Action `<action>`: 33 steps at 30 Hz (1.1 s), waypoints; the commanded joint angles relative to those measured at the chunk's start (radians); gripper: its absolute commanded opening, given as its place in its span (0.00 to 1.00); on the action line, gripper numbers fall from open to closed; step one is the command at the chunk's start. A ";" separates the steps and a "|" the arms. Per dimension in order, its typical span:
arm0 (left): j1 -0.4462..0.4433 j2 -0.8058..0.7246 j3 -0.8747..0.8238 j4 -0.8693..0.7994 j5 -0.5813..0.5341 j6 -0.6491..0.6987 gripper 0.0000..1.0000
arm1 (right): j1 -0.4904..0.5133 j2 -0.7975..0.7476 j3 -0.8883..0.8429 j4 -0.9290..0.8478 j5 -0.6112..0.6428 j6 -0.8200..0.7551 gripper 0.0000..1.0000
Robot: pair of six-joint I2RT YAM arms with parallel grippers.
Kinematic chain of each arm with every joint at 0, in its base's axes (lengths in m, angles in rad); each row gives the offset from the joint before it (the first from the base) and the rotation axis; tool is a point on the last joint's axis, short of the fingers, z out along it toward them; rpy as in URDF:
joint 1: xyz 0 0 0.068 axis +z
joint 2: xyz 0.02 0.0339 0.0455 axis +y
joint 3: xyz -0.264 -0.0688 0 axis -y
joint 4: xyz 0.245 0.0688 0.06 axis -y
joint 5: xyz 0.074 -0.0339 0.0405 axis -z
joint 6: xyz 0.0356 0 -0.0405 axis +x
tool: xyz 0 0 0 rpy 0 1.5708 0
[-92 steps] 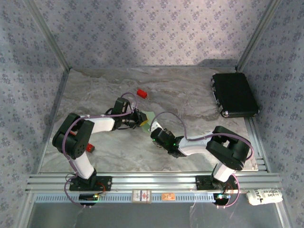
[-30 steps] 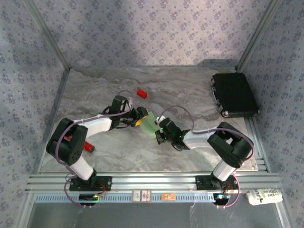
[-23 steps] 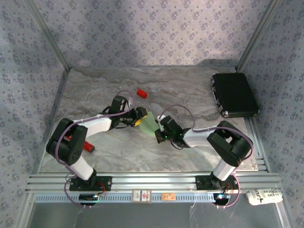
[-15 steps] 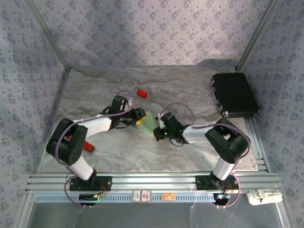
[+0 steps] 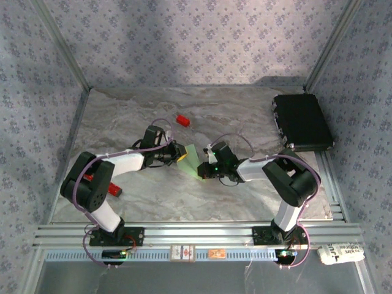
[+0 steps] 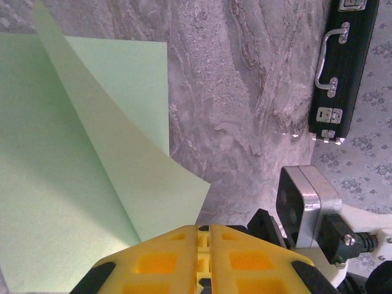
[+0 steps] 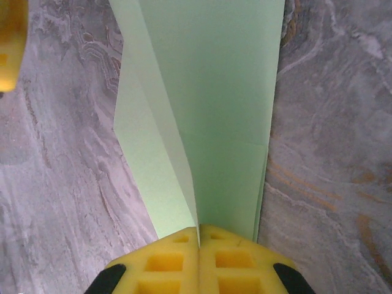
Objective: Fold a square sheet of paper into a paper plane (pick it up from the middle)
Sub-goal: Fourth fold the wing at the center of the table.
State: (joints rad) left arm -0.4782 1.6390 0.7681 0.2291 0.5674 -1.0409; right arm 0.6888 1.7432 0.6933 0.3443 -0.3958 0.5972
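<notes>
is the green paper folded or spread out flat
Folded: the right wrist view shows the square sheet of paper with a long crease and overlapping layers; the left wrist view shows a flap raised off the layer beneath.

The left gripper (image 5: 182, 154) and right gripper (image 5: 202, 168) flank the paper (image 5: 192, 157). A red block (image 5: 182, 120) lies behind it and a case (image 5: 302, 121) far right; the table (image 5: 184, 196) in front is free.

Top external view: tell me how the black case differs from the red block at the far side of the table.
The black case is far larger than the red block. The case is black with silvery fittings; the block is plain bright red. The case lies at the right edge of the table, the block left of centre. Both rest flat on its marbled top, toward the far side.
</notes>
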 commanded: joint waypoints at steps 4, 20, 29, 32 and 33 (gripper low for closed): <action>-0.014 0.047 0.003 0.065 0.037 -0.022 0.11 | -0.028 0.031 -0.028 0.073 -0.089 0.085 0.05; -0.052 0.149 0.023 0.145 -0.031 -0.051 0.09 | -0.055 0.073 0.022 -0.010 -0.163 0.102 0.05; -0.048 0.181 0.038 0.143 -0.069 -0.046 0.09 | -0.065 0.088 0.034 -0.037 -0.168 0.106 0.06; -0.048 0.189 0.037 0.139 -0.069 -0.043 0.09 | -0.068 0.090 0.033 -0.043 -0.172 0.108 0.06; -0.047 0.192 0.036 0.140 -0.069 -0.044 0.09 | -0.069 0.090 0.034 -0.044 -0.172 0.110 0.06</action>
State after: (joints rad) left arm -0.5259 1.8095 0.7757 0.3511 0.5083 -1.0866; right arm 0.6228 1.7992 0.7174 0.3607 -0.5705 0.6933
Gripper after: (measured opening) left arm 0.085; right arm 0.059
